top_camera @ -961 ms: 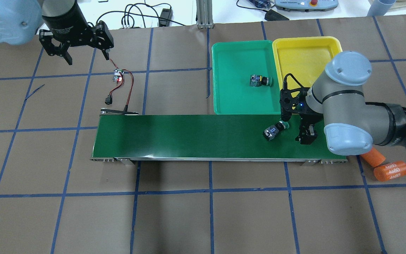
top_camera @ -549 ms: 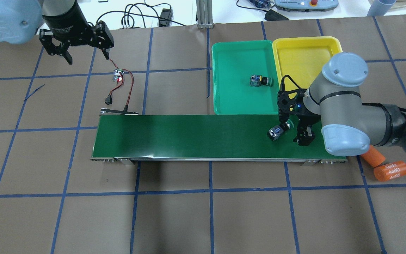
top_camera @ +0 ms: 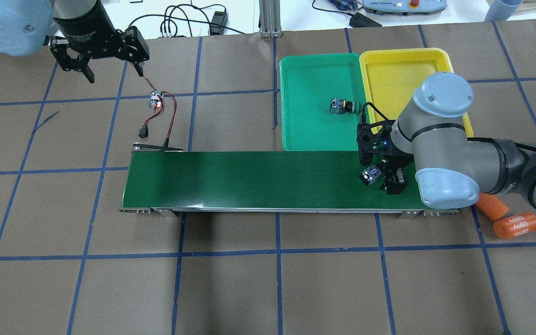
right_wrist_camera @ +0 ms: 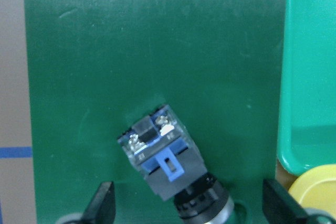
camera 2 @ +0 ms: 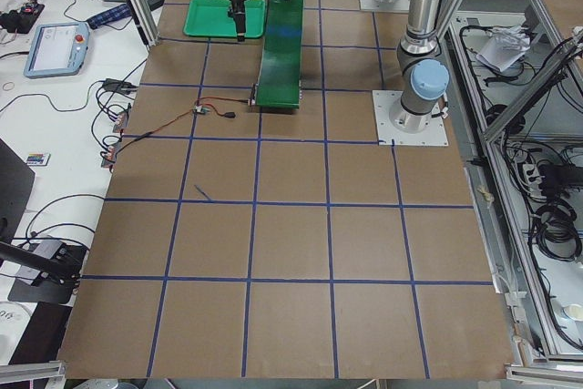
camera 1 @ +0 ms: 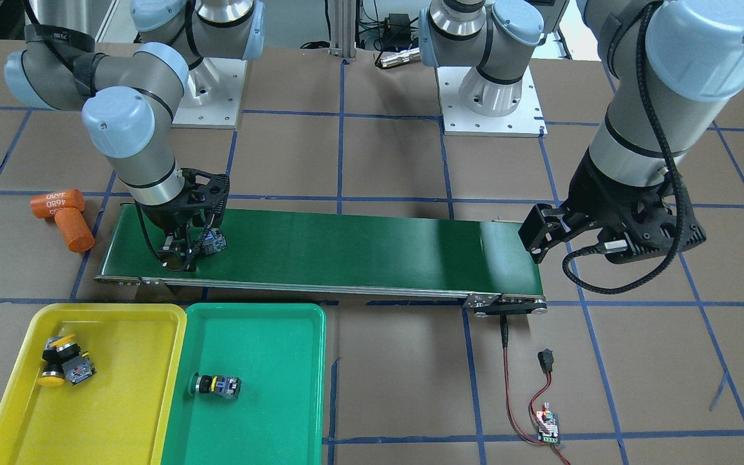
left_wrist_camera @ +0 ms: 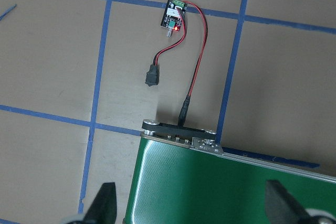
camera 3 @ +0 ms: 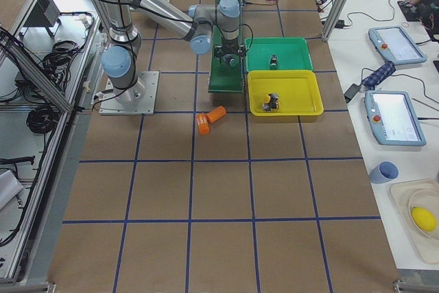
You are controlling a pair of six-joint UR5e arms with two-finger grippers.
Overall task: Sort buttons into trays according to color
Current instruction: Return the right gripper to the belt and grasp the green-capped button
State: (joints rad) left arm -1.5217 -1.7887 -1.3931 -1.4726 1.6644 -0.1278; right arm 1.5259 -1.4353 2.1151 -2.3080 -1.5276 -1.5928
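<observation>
A button [top_camera: 371, 175] with a black-and-blue body lies tilted on the dark-green belt [top_camera: 249, 179]; its cap looks green. It also shows in the right wrist view [right_wrist_camera: 163, 161]. My right gripper [top_camera: 379, 174] is open and low over it, with fingers [right_wrist_camera: 102, 205] wide on either side and not touching. A green button [top_camera: 341, 106] lies in the green tray [top_camera: 305, 135]. Two yellow buttons [camera 1: 62, 365] lie in the yellow tray [camera 1: 126, 413], hidden by my arm in the overhead view. My left gripper [top_camera: 112, 67] is open and empty, far off at the belt's other end.
Two orange cylinders [top_camera: 517, 225], one marked 4680, lie on the table beside the belt's end under my right arm. A small circuit board [top_camera: 157, 100] with red and black wires runs to the belt's other end [left_wrist_camera: 178, 132].
My right gripper has moved along the belt onto the button and now straddles it. The button has shifted and turned slightly. My left gripper has barely moved.
</observation>
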